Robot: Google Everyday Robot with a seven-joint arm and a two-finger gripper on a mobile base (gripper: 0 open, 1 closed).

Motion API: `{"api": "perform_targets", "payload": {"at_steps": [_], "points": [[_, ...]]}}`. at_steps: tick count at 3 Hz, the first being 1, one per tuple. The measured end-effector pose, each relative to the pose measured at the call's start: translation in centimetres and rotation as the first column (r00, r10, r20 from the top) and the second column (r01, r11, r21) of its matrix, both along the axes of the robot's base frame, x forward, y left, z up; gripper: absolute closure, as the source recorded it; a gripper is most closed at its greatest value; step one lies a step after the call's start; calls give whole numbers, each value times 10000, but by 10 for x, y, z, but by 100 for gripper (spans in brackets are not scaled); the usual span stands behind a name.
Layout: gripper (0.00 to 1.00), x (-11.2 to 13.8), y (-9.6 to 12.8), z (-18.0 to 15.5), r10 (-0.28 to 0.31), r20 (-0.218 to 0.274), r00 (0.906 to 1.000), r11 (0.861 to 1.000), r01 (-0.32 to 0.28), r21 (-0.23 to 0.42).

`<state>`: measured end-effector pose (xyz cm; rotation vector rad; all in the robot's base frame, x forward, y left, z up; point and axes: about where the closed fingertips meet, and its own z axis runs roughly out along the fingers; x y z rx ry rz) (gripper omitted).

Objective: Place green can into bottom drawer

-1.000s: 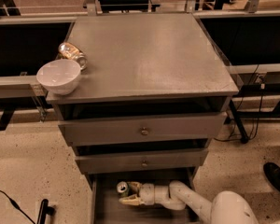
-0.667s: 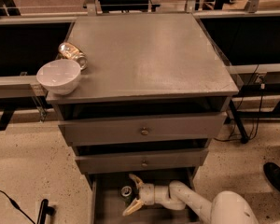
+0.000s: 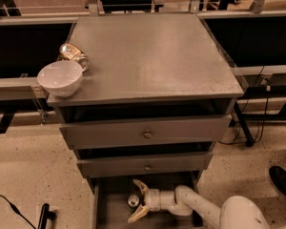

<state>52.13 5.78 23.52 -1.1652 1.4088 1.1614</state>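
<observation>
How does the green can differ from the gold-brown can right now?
The green can stands upright in the bottom drawer, between the gripper's open fingers; the gold-brown can lies on its side on the cabinet top beside the white bowl. Both are small drink cans.

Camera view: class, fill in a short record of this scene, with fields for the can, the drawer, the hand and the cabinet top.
green can: upright in the bottom drawer, silver top showing
bottom drawer: pulled open
hand: in the bottom drawer, fingers spread open either side of the green can
cabinet top: white bowl and gold-brown can at the left edge
</observation>
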Motion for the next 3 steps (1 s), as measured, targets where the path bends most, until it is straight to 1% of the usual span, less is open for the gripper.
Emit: {"api": "perform_targets", "payload": {"at_steps": [1, 2, 3], "points": [[0, -31, -39, -10, -217, 421, 9989, 9973, 245, -692], [0, -43, -65, -11, -733, 337, 9967, 9952, 753, -622], [0, -42, -60, -11, -641, 339, 9974, 9959, 661, -617]]}}
